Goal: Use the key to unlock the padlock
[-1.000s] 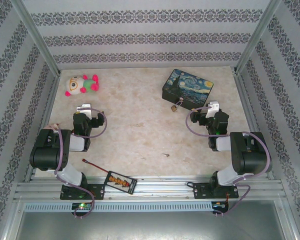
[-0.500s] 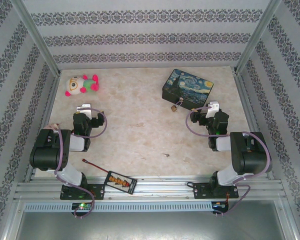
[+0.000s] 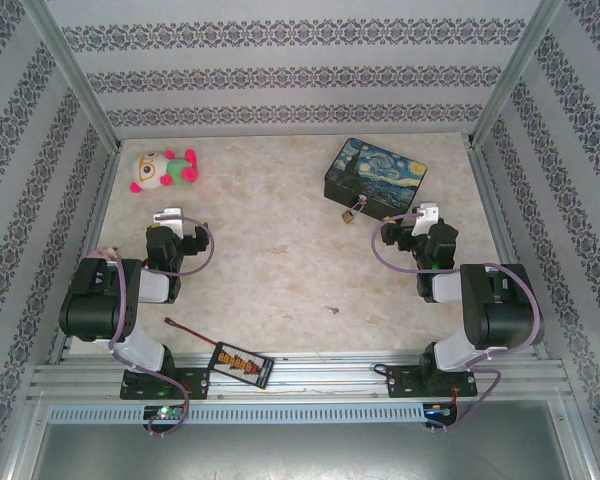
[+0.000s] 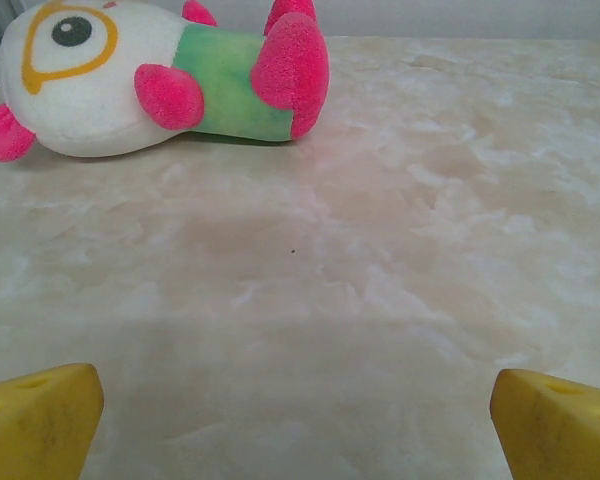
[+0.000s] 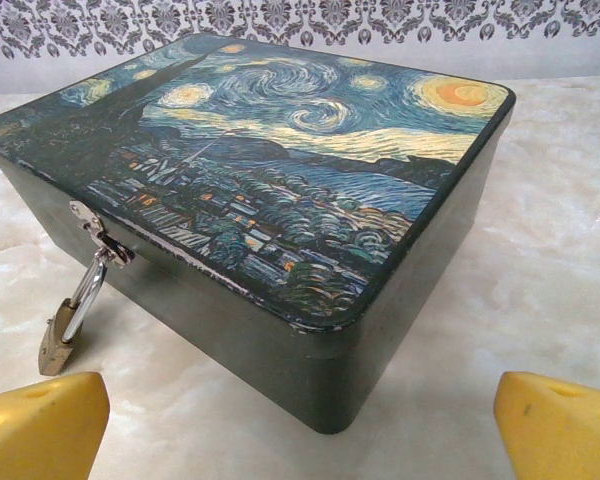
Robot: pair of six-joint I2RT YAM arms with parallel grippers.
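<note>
Tin box (image 5: 280,200) lid bore a starry-night print, moon & swirls; small black board (image 3: 243,363) at near edge had orange markings, too small to read; table (image 3: 270,260) was pale marbled beige; walls (image 3: 280,80) striped w/ dark damask bands; padlock (image 5: 65,325) hung by its shackle from the tin's front hasp; left gripper (image 4: 298,420) & right gripper (image 5: 300,425) both gaped wide, holding nothing; plush toy (image 4: 150,80) lay far left.

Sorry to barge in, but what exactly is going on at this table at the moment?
Nothing is being handled right now. The left gripper and right gripper are both open and hold nothing. The right one faces the tin box, whose latch carries the small padlock; the left one faces a plush toy lying on the table. Unlocking has not begun.
</note>
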